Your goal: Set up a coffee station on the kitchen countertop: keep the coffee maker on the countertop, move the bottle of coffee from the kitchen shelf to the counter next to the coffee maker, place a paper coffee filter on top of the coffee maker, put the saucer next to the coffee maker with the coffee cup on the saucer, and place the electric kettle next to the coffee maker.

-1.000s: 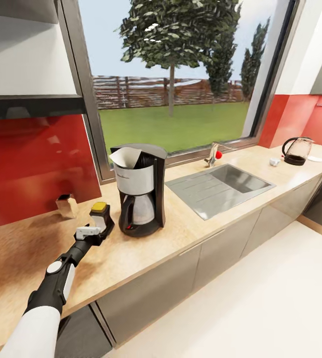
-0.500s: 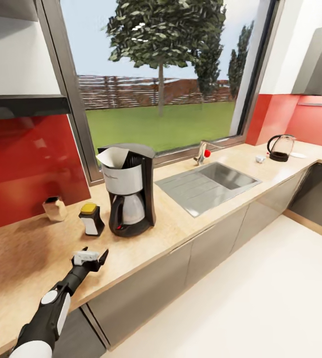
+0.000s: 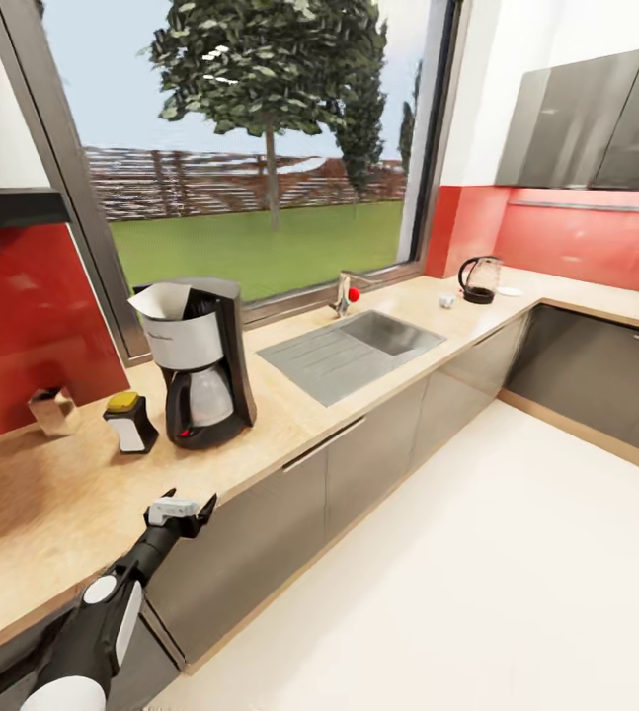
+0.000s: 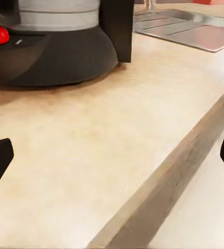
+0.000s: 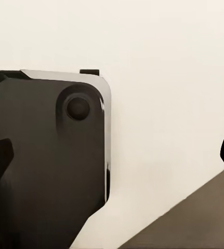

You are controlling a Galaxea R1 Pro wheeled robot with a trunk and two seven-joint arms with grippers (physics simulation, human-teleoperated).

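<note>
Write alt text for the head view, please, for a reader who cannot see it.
A coffee maker with a paper filter on top stands on a long counter, a coffee jar beside it. The left hand hovers open at the counter's front edge. Farther along are a sink and a kettle under a large window.

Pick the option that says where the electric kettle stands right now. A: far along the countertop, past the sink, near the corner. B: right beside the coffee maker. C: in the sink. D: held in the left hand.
A: the electric kettle stands on the kitchen countertop near the far corner, beyond the sink, well away from the coffee maker.
</note>
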